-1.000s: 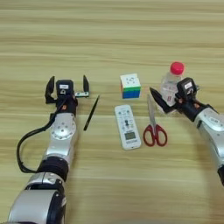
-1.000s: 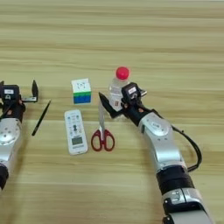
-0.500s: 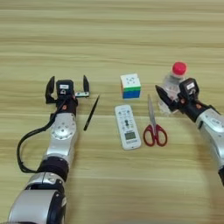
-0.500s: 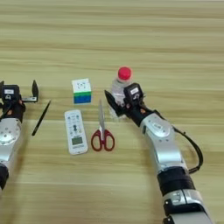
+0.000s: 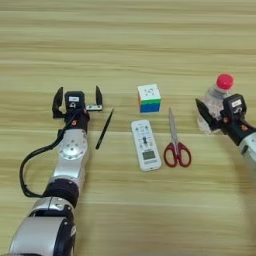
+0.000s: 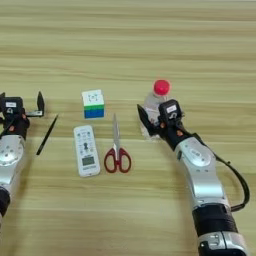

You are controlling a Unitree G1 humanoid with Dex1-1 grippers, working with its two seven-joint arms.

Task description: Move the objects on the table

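Note:
A clear plastic bottle [image 6: 152,104] with a red cap [image 6: 161,87] is at the right of the table [image 5: 125,40]. My right gripper [image 6: 155,118] is shut on its body, with one black finger [image 6: 143,117] showing on its left side and the other hidden behind it. Left of it, red-handled scissors [image 5: 175,144] lie with the blades pointing away. A white remote control [image 5: 146,145] lies beside them, and a multicoloured puzzle cube [image 5: 149,97] sits behind the two. My left gripper [image 5: 78,97] stands open at the left, holding nothing.
A thin black pen [image 5: 104,129] lies slanted between my left gripper and the remote. A black cable [image 5: 27,167] loops beside the left forearm. Bare wooden planks stretch across the far half of the table.
My right gripper has moved to the right with the bottle in it, away from the scissors. The left arm and the other objects have not moved.

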